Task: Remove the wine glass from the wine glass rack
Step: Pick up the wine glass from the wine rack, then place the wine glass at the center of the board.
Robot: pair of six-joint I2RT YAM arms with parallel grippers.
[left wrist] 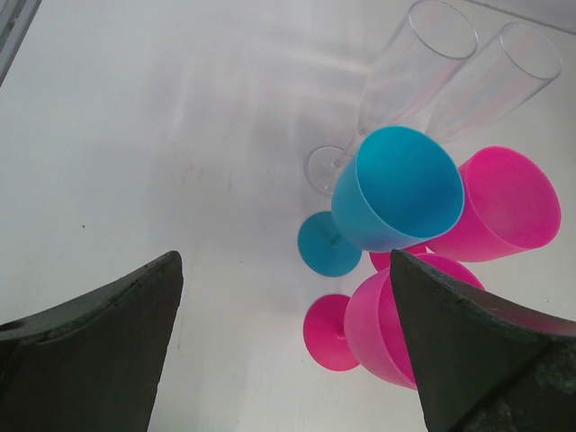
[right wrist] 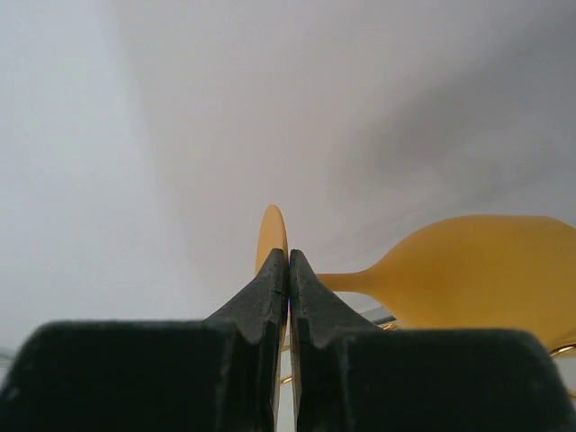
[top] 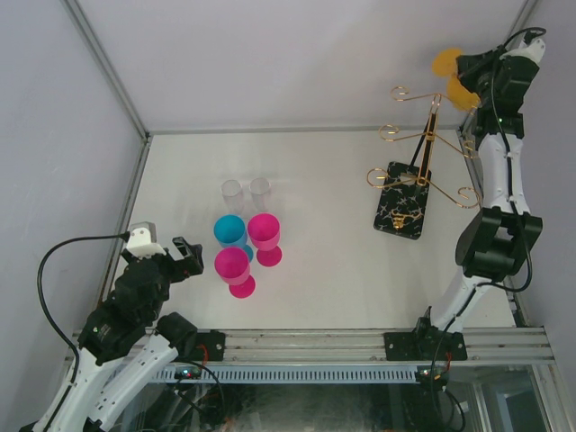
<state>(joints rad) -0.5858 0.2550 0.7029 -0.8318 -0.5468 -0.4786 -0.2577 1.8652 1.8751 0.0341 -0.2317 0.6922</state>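
Orange wine glass (right wrist: 477,270) tilts sideways above the surface's (top: 315,297) far-right corner, my right pincer (right wrist: 288,256) pressed together at its foot to draw it off the wine glass rack (top: 400,211), left pincer (left wrist: 286,261) idle, spread apart.

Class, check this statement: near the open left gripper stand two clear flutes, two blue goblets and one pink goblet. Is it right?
Not quite: the colours are swapped. There is one blue goblet and two pink goblets, as the top external view shows. The two clear flutes and the open left gripper are as stated.
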